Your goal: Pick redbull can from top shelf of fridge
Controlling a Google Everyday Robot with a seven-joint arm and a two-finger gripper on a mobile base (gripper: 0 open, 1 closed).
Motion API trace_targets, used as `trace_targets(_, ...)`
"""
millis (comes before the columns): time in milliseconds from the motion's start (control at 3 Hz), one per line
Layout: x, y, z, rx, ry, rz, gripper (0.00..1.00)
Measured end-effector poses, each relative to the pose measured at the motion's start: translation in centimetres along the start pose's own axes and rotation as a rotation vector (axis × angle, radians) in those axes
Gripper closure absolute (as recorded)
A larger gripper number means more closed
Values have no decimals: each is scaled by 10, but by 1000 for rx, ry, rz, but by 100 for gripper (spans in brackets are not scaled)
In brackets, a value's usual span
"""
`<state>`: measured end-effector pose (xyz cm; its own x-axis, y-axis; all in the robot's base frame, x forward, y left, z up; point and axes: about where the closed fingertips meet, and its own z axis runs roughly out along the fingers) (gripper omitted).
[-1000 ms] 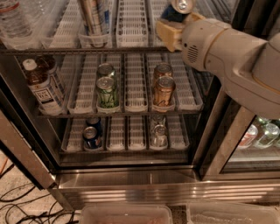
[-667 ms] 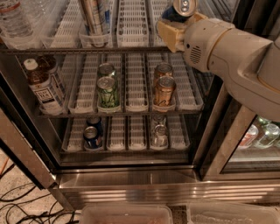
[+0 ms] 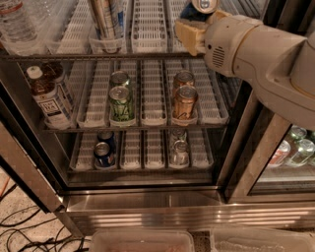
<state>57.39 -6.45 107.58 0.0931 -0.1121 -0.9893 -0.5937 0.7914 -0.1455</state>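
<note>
The fridge (image 3: 147,197) stands open in front of me, with wire racks of white drink lanes. My gripper (image 3: 198,23) is at the right-hand lanes of the top shelf (image 3: 147,29), on the end of the cream arm that comes in from the right. It is shut on the redbull can (image 3: 204,5). Only the can's silver pull-tab lid and a strip of its dark blue body show above the tan finger (image 3: 189,33). A tall, mostly silver can with blue patches (image 3: 106,19) stands in a left lane of the same shelf.
The middle rack holds green cans (image 3: 121,101), copper cans (image 3: 185,101) and a tea bottle (image 3: 49,98). The lower rack holds a blue can (image 3: 102,152) and a silver can (image 3: 180,150). A neighbouring cooler with cans (image 3: 295,147) is at the right. Cables (image 3: 19,231) lie on the floor, and plastic bins (image 3: 142,241) sit below.
The arm and the can it holds have barely shifted, a touch up. Nothing else has moved.
</note>
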Motion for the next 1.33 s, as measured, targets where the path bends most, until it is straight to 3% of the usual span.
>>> trace_targets(667,-28,9,3,-47,-22,-34,100)
trace_targets(1333,-16,33,-27,-110,-17,-21,100)
